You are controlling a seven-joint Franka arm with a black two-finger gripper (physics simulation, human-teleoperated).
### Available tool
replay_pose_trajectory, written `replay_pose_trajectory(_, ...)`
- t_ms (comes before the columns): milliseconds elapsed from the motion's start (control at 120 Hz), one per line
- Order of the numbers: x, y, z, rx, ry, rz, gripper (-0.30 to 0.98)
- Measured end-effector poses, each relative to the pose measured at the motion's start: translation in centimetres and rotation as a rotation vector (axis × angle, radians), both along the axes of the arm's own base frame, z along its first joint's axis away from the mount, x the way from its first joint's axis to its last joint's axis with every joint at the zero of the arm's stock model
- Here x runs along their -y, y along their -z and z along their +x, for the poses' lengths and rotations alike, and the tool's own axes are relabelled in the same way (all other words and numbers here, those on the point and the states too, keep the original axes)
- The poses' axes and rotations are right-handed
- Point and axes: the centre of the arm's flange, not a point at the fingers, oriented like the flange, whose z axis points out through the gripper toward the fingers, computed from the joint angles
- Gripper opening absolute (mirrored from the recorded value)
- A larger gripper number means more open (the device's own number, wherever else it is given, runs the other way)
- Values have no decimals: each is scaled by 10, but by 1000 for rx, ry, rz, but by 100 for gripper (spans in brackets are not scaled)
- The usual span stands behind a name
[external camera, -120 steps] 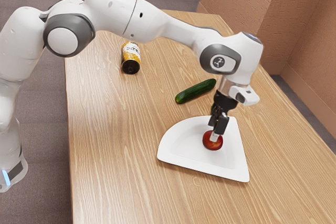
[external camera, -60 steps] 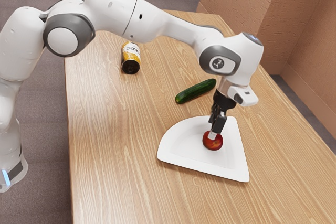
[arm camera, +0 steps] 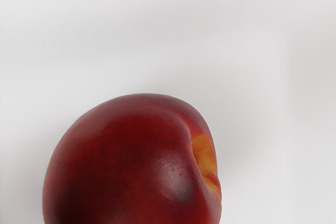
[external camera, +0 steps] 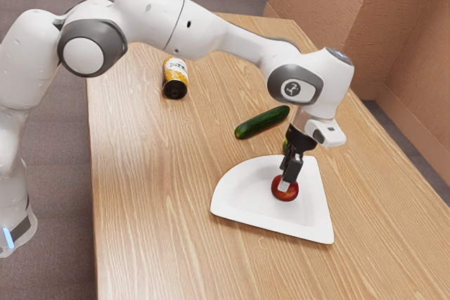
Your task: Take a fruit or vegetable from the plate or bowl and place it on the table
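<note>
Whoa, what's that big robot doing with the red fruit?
The robot arm has brought its gripper down to the red fruit, which sits in the white dish. It looks like it wants to take the fruit out and put it on the table, but I can't tell whether it has a grip yet. The cucumber and the yellow-and-white container are on the table, outside the dish.

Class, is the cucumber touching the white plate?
Apart: the exterior view shows a strip of bare table between the cucumber and the white plate.
</note>
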Motion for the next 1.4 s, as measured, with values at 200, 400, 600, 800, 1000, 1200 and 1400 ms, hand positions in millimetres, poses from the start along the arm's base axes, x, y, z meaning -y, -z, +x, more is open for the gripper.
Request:
replay_pose_trajectory(200,-2,1,1,2,8,8,69)
replay_pose_trajectory(400,-4,2,1,6,21,32,69)
replay_pose_trajectory(600,-5,1,-1,-7,31,48,69)
replay_pose_trajectory(800,-7,2,-5,-41,34,60,69)
replay_pose_trajectory(1000,-5,-4,-5,-40,40,62,69)
replay_pose_trajectory(1200,-2,-6,-2,-9,53,67,69)
replay_pose_trajectory(1400,-6,-1,3,13,57,78,69)
